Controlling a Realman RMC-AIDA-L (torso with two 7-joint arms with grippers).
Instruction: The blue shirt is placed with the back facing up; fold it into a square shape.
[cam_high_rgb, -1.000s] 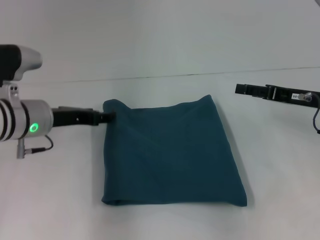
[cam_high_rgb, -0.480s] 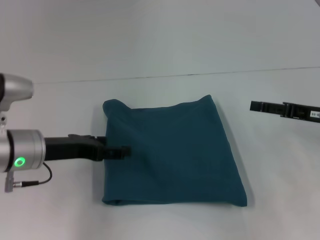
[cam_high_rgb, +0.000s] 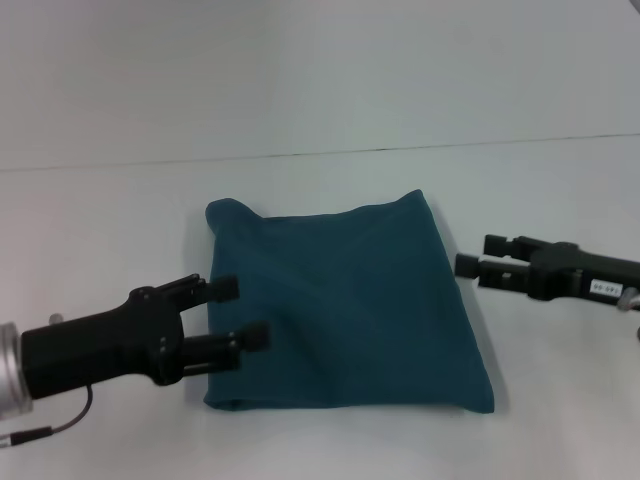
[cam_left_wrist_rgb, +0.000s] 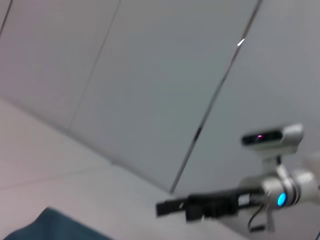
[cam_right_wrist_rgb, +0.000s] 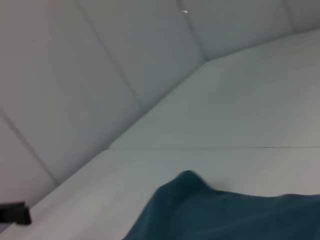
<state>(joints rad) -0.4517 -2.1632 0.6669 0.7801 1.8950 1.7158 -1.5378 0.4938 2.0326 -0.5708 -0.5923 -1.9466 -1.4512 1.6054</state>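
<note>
Folded blue shirt (cam_high_rgb: 345, 305), left hand (cam_high_rgb: 245, 312) spread, right hand (cam_high_rgb: 468, 264), label unreadable

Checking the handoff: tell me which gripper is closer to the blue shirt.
Left. The left gripper, open, overlaps the blue shirt's left edge in the head view. The right gripper sits just off the shirt's right edge, with its lower fingertip seeming to meet it.

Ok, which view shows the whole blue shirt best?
The head view: the blue shirt lies almost fully visible there, folded to a rough square, between the open left tool and the right tool. Both wrist views catch only an edge of it.
</note>
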